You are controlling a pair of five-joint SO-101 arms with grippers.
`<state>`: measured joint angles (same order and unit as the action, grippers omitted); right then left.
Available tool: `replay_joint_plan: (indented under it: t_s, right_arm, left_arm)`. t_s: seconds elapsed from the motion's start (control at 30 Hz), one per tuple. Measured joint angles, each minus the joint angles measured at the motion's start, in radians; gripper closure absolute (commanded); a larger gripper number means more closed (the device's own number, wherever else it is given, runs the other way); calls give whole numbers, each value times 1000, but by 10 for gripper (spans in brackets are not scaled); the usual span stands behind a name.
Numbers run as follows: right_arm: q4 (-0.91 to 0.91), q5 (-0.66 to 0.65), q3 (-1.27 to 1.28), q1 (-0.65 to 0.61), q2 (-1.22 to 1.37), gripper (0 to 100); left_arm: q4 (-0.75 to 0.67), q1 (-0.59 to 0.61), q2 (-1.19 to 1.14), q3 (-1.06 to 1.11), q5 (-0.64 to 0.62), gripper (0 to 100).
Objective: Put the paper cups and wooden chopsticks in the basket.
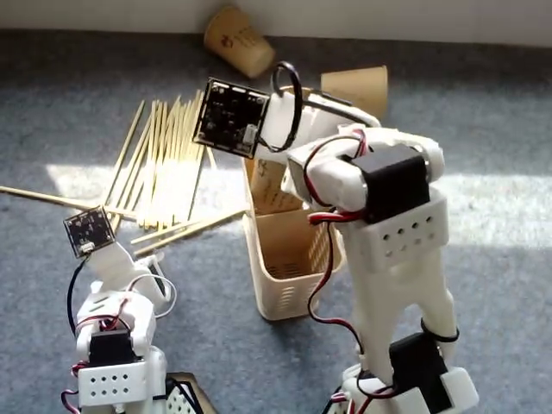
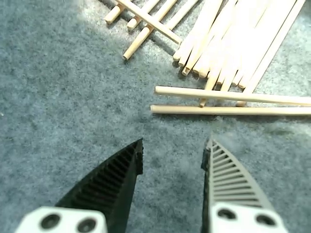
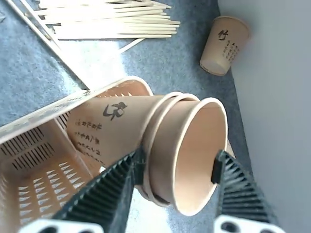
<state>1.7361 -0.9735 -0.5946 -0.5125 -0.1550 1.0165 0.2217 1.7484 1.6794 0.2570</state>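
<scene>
Cups in hand: a stack of tan paper cups (image 3: 160, 145) lay tilted between the fingers of the right claw (image 3: 178, 158), mouth toward the claw and base down inside the basket.
Right claw: closed on the stack near its rim, one finger touching each side.
Basket: the cream slotted plastic basket (image 3: 29, 160) stood under and just ahead of the right claw, with the stack leaning over its rim.
Chopsticks: a bundle of pale wooden chopsticks (image 2: 228, 43) lay on the tabletop ahead of the left claw (image 2: 174, 145); two loose chopsticks (image 2: 233, 102) lay crosswise just beyond its fingertips.
Left claw: open, holding nothing, low over the grey-blue felted tabletop (image 2: 58, 97).
Other cups: a single tan printed paper cup (image 3: 223, 43) lay on its side well beyond the right claw, by the wall; a plain tan paper cup (image 1: 358, 86) lay past the basket.
</scene>
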Motion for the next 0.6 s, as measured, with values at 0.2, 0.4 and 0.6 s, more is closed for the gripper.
replay_joint_plan:
  t_s: [0.2,0.4,0.6]
  right_arm:
    - [0,0,256,-127,0,767]
    - [0,0,281,-172,-124,854]
    - [0,0,290,-169,-207,697]
  left_arm:
    - [0,0,0,0,0,786]
    - [0,0,0,0,0,786]
    - [0,0,0,0,0,786]
